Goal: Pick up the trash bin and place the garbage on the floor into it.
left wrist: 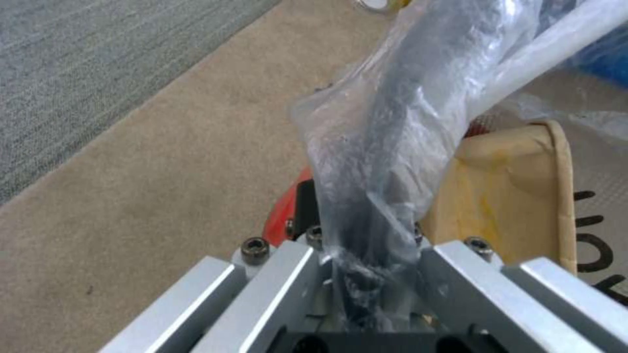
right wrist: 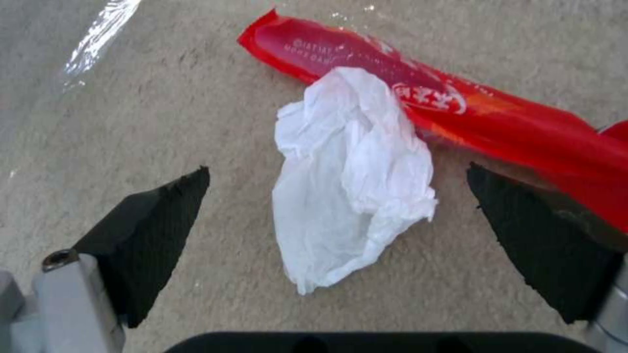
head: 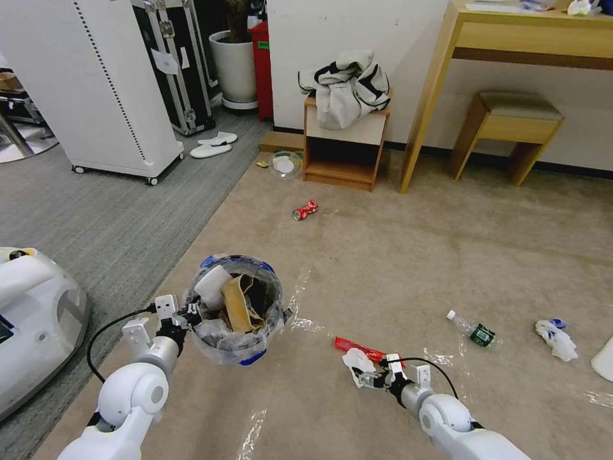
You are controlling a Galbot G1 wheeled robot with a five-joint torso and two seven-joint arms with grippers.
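Note:
My left gripper (head: 190,314) is shut on the left rim of the trash bin (head: 237,348), holding it above the beige floor (head: 396,255). In the left wrist view the jaws pinch the bag-covered rim (left wrist: 392,147) at the left gripper (left wrist: 366,267). A brown carton (head: 237,305) and white pieces lie inside the bin. My right gripper (head: 365,378) is open, low over a white tissue (right wrist: 350,181) that lies against a red wrapper (right wrist: 458,108). Other garbage: a crushed red can (head: 305,209), a clear bottle (head: 474,331), a tissue wad (head: 557,338), white slippers (head: 214,145).
A small wooden shelf (head: 345,150) with a jacket (head: 348,86) stands ahead, a clear bowl (head: 285,164) beside it. A desk (head: 511,38) and a stool (head: 511,128) are at the right, a white wheeled cabinet (head: 96,83) at the left, a white machine (head: 32,319) close by.

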